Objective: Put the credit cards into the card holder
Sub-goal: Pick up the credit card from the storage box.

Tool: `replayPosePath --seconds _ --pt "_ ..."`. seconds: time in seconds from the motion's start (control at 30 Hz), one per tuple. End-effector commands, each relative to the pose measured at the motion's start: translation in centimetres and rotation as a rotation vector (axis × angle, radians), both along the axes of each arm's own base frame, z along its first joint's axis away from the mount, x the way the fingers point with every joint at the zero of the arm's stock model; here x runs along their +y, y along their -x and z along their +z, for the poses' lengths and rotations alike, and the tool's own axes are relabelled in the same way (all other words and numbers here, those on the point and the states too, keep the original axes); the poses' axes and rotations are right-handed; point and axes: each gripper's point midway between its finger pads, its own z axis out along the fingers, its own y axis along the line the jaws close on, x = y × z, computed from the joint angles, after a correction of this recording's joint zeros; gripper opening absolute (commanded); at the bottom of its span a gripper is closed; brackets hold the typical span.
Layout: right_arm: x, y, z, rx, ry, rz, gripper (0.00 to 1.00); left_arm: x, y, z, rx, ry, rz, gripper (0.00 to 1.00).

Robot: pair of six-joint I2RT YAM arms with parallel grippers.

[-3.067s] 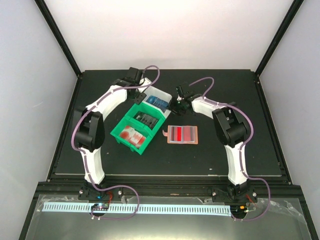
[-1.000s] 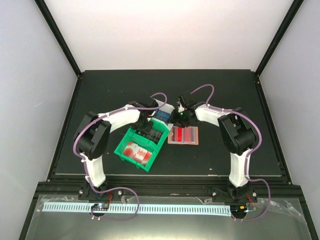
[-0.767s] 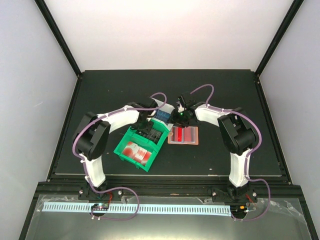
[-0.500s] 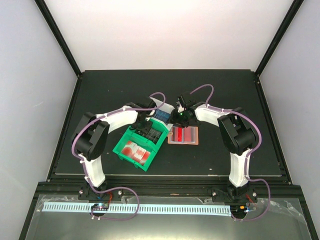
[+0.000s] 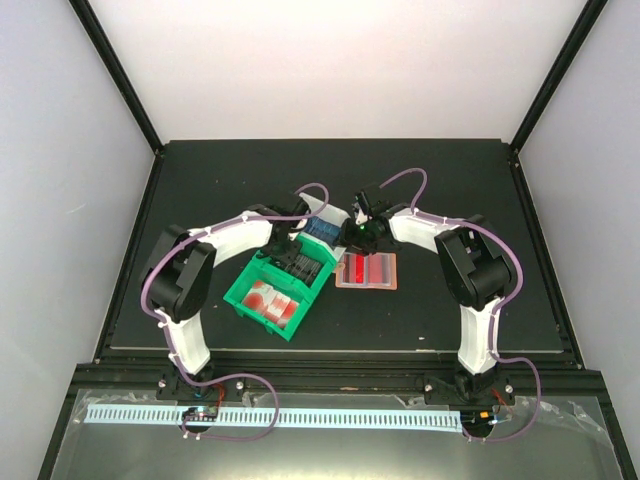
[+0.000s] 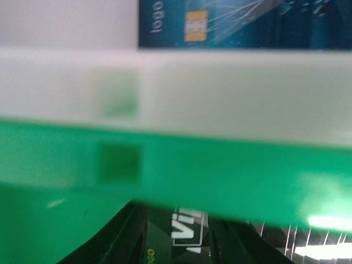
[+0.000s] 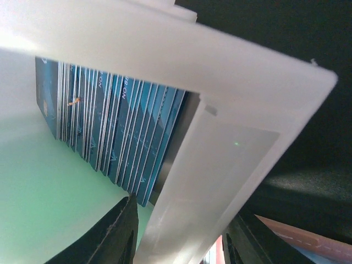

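Note:
The credit cards stand in two bins. Blue ones (image 7: 110, 126) fill the white bin (image 7: 220, 159), dark ones (image 5: 308, 266) and red-and-white ones (image 5: 268, 297) the green bin (image 5: 243, 278). The card holder (image 5: 366, 270) lies open on the table, just right of the bins. My left gripper (image 5: 293, 256) is down in the green bin's back compartment. A dark card (image 6: 190, 236) sits between its fingers; whether they pinch it is unclear. My right gripper (image 7: 181, 220) straddles the white bin's wall, one finger inside and one outside, part open.
The green bin's rim (image 6: 220, 170) and the white bin's rim (image 6: 220, 93) fill the left wrist view, with a blue card (image 6: 242, 25) beyond them. The two bins stand against each other. Black table (image 5: 450, 180) surrounds them.
Both arms reach in from the front to the bins. In the last second the left gripper has settled lower among the dark cards and the green bin has shifted slightly left. The right gripper has stayed put.

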Motion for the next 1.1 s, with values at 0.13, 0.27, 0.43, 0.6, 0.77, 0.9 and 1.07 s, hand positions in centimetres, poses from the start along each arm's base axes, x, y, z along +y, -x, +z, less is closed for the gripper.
replayPosePath --seconds 0.13,0.27,0.43,0.6,0.77,0.9,1.07 --pt "-2.3 0.7 -2.2 0.031 0.122 0.001 0.41 4.3 -2.0 3.9 -0.092 -0.074 0.088 0.33" --pt "-2.1 0.7 -2.2 0.030 0.116 0.005 0.41 2.8 -1.5 3.5 -0.047 0.011 0.047 0.39" --pt "-1.9 0.7 -2.3 0.029 0.109 0.016 0.41 0.6 -1.0 2.6 -0.011 0.116 -0.014 0.49" --pt "-1.6 0.8 -2.5 0.038 0.100 0.025 0.41 0.2 -1.5 1.9 -0.012 0.098 -0.044 0.54" --pt "-1.5 0.6 -2.4 0.034 0.098 0.027 0.41 0.3 -2.0 1.4 -0.035 0.058 -0.062 0.59" --pt "-1.4 0.5 -2.3 0.032 0.099 0.027 0.41 0.3 -2.3 1.0 -0.044 0.039 -0.073 0.60" --pt "-1.5 0.6 -2.4 0.035 0.102 0.026 0.41 0.6 -2.5 0.2 -0.037 0.016 -0.064 0.59"
